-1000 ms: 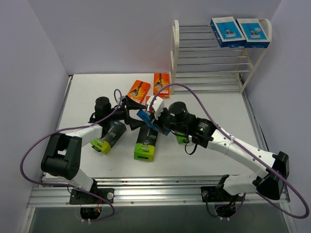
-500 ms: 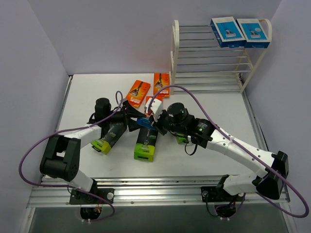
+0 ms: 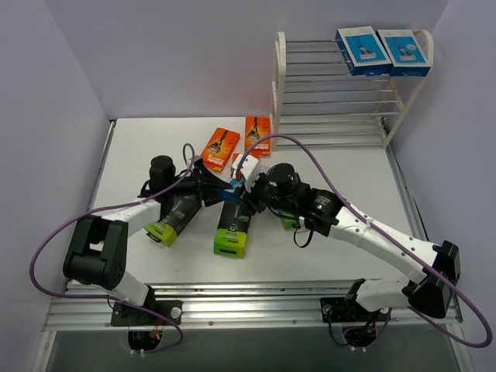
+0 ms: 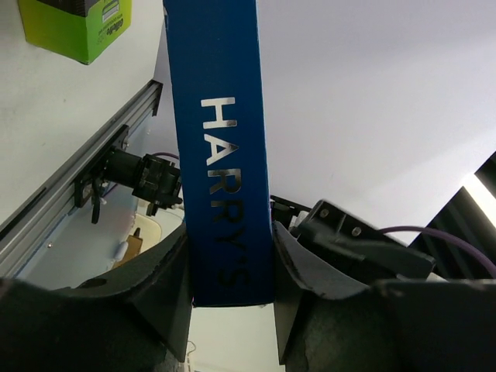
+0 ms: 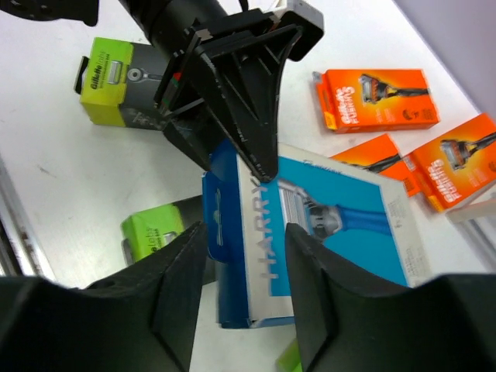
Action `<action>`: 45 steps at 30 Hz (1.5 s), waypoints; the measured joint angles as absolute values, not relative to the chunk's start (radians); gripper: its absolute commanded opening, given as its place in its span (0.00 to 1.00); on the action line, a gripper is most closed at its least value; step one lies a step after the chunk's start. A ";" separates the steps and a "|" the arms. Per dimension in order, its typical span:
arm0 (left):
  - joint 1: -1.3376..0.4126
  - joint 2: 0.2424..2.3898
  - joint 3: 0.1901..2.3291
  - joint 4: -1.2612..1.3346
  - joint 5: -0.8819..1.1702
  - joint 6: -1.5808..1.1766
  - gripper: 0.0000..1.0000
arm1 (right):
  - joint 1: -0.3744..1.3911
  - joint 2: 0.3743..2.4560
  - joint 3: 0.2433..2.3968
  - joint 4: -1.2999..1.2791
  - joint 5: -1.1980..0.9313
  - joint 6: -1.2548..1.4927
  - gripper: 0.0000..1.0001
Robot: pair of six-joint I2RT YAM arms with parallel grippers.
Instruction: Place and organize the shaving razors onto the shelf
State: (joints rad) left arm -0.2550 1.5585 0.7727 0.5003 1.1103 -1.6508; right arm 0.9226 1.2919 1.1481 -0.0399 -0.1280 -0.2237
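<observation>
Blue Harry's pack (image 4: 225, 155) above desk (image 3: 349, 170), well left-front of shelf (image 3: 277, 77): left pincer (image 4: 229, 232), wide a second ago, now clamps it; right pincer (image 5: 244, 229) flanks it, grip unclear. Two blue packs (image 3: 363, 48) at shelf's top-right end, bare rods (image 3: 310, 48) leftward.

Left gripper (image 4: 229, 267) closed onto blue pack (image 4: 217, 116); right gripper (image 5: 246, 287) loosened.

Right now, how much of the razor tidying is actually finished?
Done: two blue packs stand on the shelf, on its top tier. In hand: a third blue pack sits between the left end effector and right end effector, seemingly mid-handover. Left: three orange packs and three black-and-lime packs lie on the table.
</observation>
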 measured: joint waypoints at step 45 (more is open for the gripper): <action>-0.230 1.187 0.942 0.145 0.605 -1.111 0.02 | 0.804 1.036 0.664 0.614 0.172 0.990 0.71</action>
